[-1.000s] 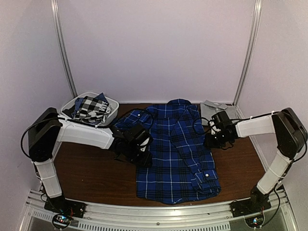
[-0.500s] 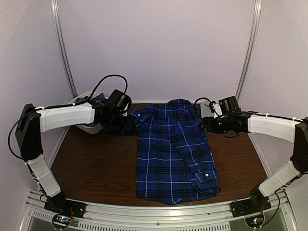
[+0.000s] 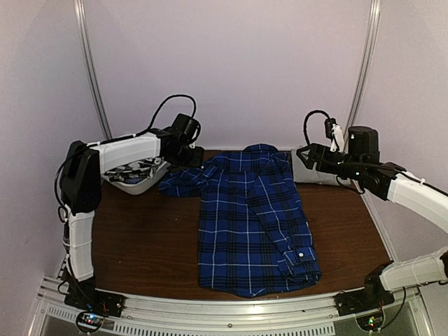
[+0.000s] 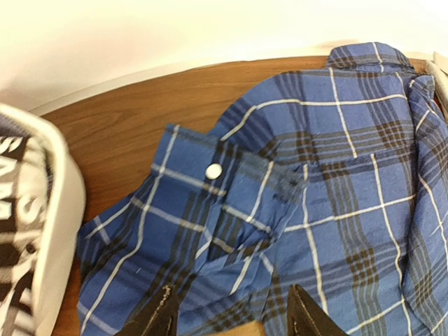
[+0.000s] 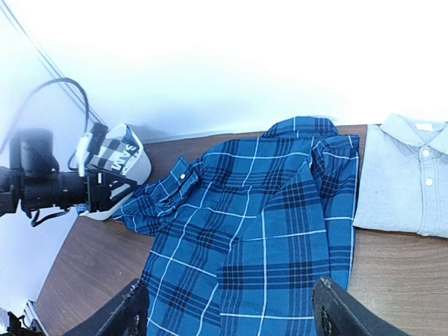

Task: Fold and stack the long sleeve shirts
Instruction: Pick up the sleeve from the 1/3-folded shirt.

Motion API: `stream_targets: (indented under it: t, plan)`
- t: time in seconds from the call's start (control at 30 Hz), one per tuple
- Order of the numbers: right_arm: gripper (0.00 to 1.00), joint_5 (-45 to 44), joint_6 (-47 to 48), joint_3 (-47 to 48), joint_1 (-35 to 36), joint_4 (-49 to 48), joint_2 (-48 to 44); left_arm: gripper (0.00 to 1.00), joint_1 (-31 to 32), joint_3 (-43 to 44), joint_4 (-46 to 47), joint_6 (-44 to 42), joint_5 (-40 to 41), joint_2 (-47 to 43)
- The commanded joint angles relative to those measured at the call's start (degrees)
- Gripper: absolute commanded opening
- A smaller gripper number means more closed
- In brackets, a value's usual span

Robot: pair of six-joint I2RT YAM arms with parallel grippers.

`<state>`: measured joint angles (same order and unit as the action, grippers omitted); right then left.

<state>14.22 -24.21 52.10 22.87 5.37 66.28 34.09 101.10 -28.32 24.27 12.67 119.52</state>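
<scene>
L claw half-open, empty | R claw wide, empty | both arms up, flanking plaid shirt

Dark wood table, pale lilac walls, metal corner rails.

Find no legible text, brand or number on plaid shirt or grey shirt. Check left wrist view: white letter-like patches on check shirt in basket. Blurred, cut by frame edge; you cannot read them.
</scene>
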Motion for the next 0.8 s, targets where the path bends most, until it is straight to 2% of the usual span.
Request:
stream_targets:
  t: [0.0,0.27,0.43,0.63,0.77]
  plan:
    - [0.81,-0.6,-0.8,-0.9,0.3,-0.5,-2.2,0.55,-0.1,7.6,1.2,-3.7,-3.9,5.7]
    - [0.82,-0.4,-0.9,-1.4,0.3,1.1,-5.0,0.57,1.3,17.5,1.1,-4.1,-6.2,14.6]
    - [0.83,1.0,-1.2,-1.6,0.3,0.5,-6.6,0.57,2.1,21.2,0.9,-3.1,-4.5,18.5]
    - [0.83,2.2,-2.3,-2.5,0.3,-0.5,-8.0,0.57,2.6,23.6,0.8,-1.7,-3.4,21.7]
    - [0.84,2.0,-2.6,-2.7,0.3,-0.5,-8.2,0.54,2.6,24.1,0.9,-1.5,-3.1,23.0]
